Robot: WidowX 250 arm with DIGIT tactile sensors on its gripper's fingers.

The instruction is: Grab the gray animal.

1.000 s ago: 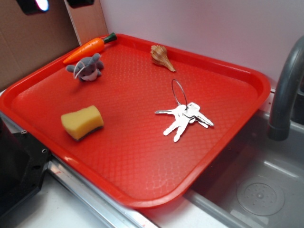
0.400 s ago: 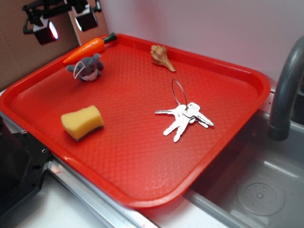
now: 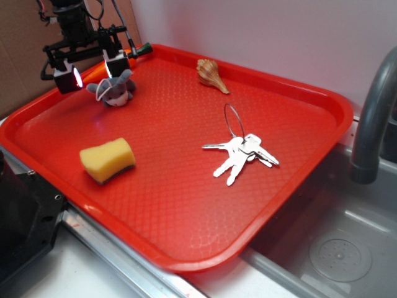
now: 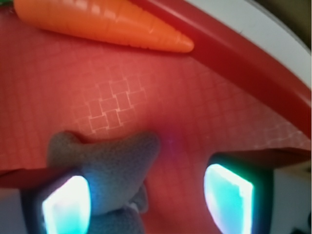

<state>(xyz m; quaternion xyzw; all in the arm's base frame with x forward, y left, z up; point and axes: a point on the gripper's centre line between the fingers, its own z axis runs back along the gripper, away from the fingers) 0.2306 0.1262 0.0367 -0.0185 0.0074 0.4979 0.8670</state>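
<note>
**Hovering over the plush at the tray's far corner**

Exterior: the black gripper [image 3: 92, 70], fingers spread, has dropped beside the small gray plush animal [image 3: 115, 89] on the textured red plastic tray [image 3: 186, 186]; yellow sponge [image 3: 107, 159], keys [image 3: 240, 154], shell [image 3: 209, 74] lie apart.

Wrist: a glossy orange toy carrot [image 4: 102, 22] (just behind) lines the rim.

carrot [image 3: 133, 51]: I see its green tip and some orange in the exterior view, rest behind the gripper [image 3: 92, 66] | gray animal [image 4: 109, 168]: wrist view cuts it at the bottom edge, left side behind a fingertip [image 4: 66, 204], soft focus | faucet [image 3: 372, 118]: cut by right edge | arm: top out of frame
</note>
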